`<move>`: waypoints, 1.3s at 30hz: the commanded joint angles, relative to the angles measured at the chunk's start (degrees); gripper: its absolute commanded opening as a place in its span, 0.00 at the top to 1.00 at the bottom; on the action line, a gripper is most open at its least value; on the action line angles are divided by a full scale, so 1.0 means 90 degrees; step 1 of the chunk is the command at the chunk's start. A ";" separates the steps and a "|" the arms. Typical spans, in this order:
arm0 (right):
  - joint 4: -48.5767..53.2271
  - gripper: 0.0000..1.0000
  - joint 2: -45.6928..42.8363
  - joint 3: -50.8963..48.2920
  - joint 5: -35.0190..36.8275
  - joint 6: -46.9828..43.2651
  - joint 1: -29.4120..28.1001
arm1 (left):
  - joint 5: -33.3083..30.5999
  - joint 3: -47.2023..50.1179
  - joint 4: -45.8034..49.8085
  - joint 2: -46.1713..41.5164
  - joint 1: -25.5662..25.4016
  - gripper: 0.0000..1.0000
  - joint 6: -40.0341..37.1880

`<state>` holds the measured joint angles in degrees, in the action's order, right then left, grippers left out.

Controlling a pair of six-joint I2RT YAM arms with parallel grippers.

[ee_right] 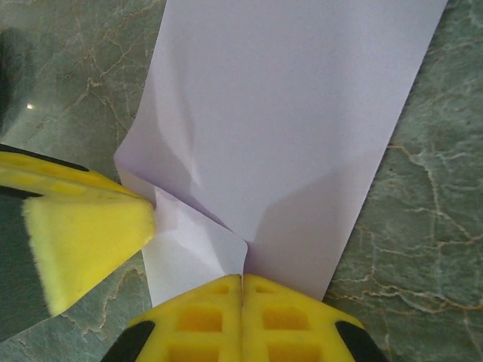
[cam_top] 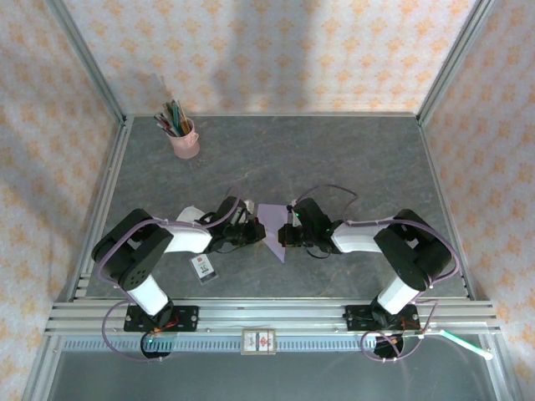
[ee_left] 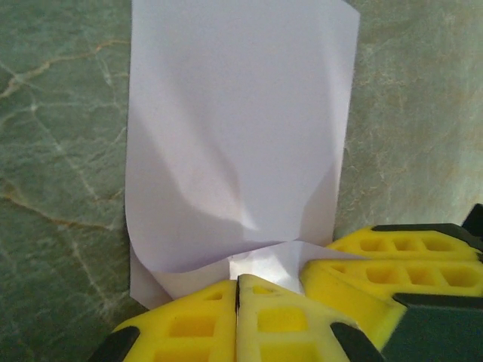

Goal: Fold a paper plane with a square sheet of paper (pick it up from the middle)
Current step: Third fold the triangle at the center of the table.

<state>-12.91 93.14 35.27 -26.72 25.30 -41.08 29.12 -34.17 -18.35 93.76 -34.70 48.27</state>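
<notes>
On the grey marbled desk (cam_top: 334,159), the partly folded square sheet of paper (cam_top: 274,224) sits at centre, clenched at its 9 o'clock edge by the left tool (cam_top: 252,230) and at its 3 o'clock edge by the right tool (cam_top: 287,233). A pink pen cup (cam_top: 185,140) stands at 11 o'clock and a white card (cam_top: 203,266) lies at 7.

Grey marbled tabletop (cam_top: 334,159) free across far half; pink cup of pens (cam_top: 185,140) stands back-left; small white printed card (cam_top: 203,266) lies flat near front-left edge

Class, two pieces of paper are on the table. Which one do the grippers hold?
The lavender sheet, pinched by the left gripper and right gripper; the small printed white card lies untouched.
</notes>
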 commanded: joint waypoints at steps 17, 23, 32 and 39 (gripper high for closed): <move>0.0834 1.00 0.0217 -0.0128 0.0606 -0.0123 0.0043 | 0.0328 -0.0164 -0.0139 0.0123 -0.0017 0.90 -0.0041; 0.0838 1.00 0.0235 -0.0129 0.0611 -0.0124 0.0048 | 0.0358 -0.0196 -0.0201 0.0338 -0.0080 0.89 -0.0041; 0.0866 1.00 0.0237 -0.0071 0.0606 -0.0174 0.0043 | 0.0051 -0.0108 0.0242 0.0428 -0.0081 0.91 -0.0184; 0.0969 0.94 0.0218 0.0122 0.0550 -0.0205 0.0043 | -0.0225 -0.0070 0.0714 0.0641 -0.0148 0.94 -0.0484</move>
<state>-11.11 93.21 36.27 -26.68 24.77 -41.08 30.59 -35.22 -18.61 96.53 -35.27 46.50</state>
